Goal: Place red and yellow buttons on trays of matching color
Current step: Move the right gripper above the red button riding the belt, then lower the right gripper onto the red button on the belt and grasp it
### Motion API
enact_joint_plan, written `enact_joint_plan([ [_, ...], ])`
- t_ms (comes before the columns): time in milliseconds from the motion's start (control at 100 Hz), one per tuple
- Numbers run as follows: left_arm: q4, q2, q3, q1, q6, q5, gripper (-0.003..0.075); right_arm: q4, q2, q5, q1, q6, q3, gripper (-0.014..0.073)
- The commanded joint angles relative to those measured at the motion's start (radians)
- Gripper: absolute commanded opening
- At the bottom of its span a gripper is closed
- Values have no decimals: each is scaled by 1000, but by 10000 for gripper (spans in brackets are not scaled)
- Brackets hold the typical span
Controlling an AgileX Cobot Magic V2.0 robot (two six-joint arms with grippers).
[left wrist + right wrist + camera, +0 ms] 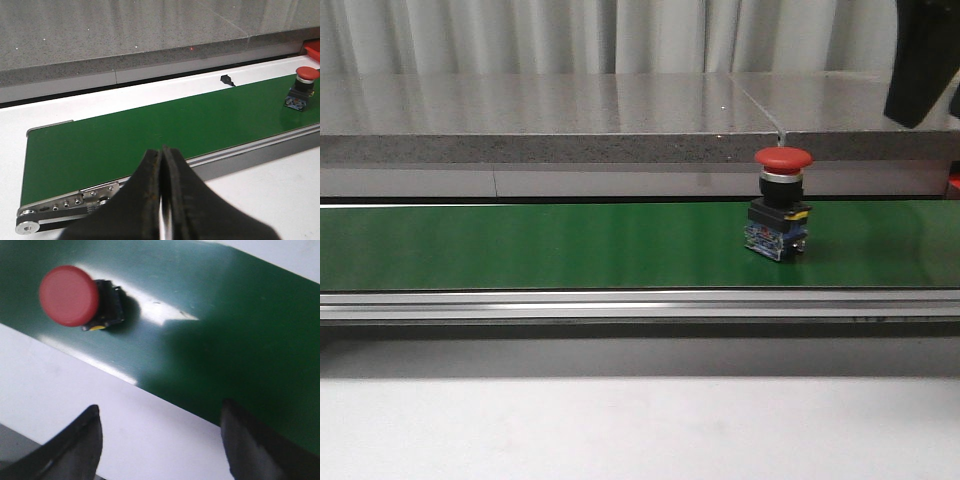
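A red button [781,203] with a mushroom cap on a black and blue base stands upright on the green conveyor belt [540,245], right of centre. It also shows far off in the left wrist view as the red button [301,88]. In the right wrist view the red button [75,297] lies beyond my right gripper [160,412], which is open, empty and hovering above the belt's white edge. Part of the right arm [923,60] shows at the front view's top right. My left gripper [162,152] is shut on nothing, near the belt's left end. No yellow button shows. A red tray corner [312,48] peeks in.
A grey stone counter [570,115] runs behind the belt. A metal rail [620,303] borders the belt's front, with a white table [620,430] before it. A small black piece [227,80] lies on the white strip behind the belt.
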Motion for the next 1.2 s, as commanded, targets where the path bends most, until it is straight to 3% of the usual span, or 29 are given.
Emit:
enact_joint_plan([
  [0, -14, 12, -25, -7, -11, -81, -21, 42, 7, 3, 17, -68, -57, 509],
  [240, -14, 12, -25, -7, -11, -81, -21, 127, 84, 15, 24, -155, -75, 509],
  [590, -14, 12, -25, -7, -11, -81, -21, 135, 158, -171, 24, -171, -74, 505],
  [690, -14, 12, -25, -7, -11, -81, -21, 135, 160, -182, 24, -171, -72, 408],
  [820, -14, 12, -25, -7, -11, -81, -21, 135, 160, -185, 23, -171, -72, 170],
  [900, -14, 12, -25, -7, -11, -81, -21, 135, 158, -186, 23, -170, -72, 80],
  [1030, -14, 12, -25, -7, -11, -81, -21, 118, 141, -207, 23, -95, -72, 31],
  [1190, -14, 12, -25, -7, -11, -81, -21, -15, 97, -226, 8, 160, -72, 31],
])
